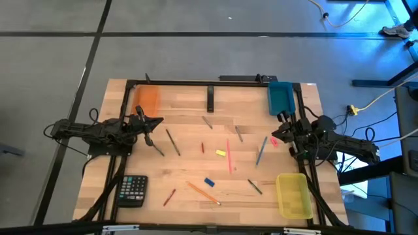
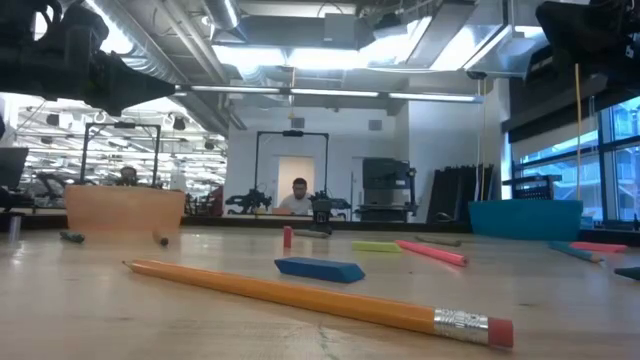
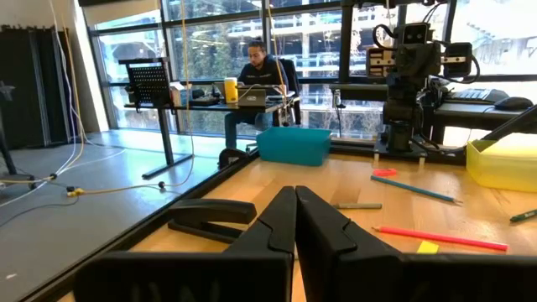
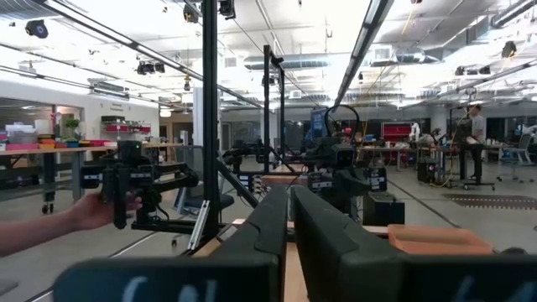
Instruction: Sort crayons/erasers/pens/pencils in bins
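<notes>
My left gripper (image 1: 157, 121) is shut and empty above the table's left side, beside the orange bin (image 1: 147, 100). My right gripper (image 1: 274, 132) is shut and empty at the right, near the teal bin (image 1: 279, 96) and a pink eraser (image 1: 273, 141). The translucent yellow bin (image 1: 293, 194) stands at the near right. A yellow eraser (image 1: 221, 153), a blue eraser (image 1: 209, 182), a short red crayon (image 1: 202, 147), an orange pencil (image 1: 202, 192), a long pink stick (image 1: 228, 156) and a blue pen (image 1: 261, 150) lie flat on the table between the arms.
A black calculator (image 1: 132, 190) lies at the near left and a black bar (image 1: 211, 99) at the far middle. Several dark pens (image 1: 172, 141) and a red stick (image 1: 169, 196) lie scattered. A person's hand (image 4: 92, 210) shows beyond the table in the right wrist view.
</notes>
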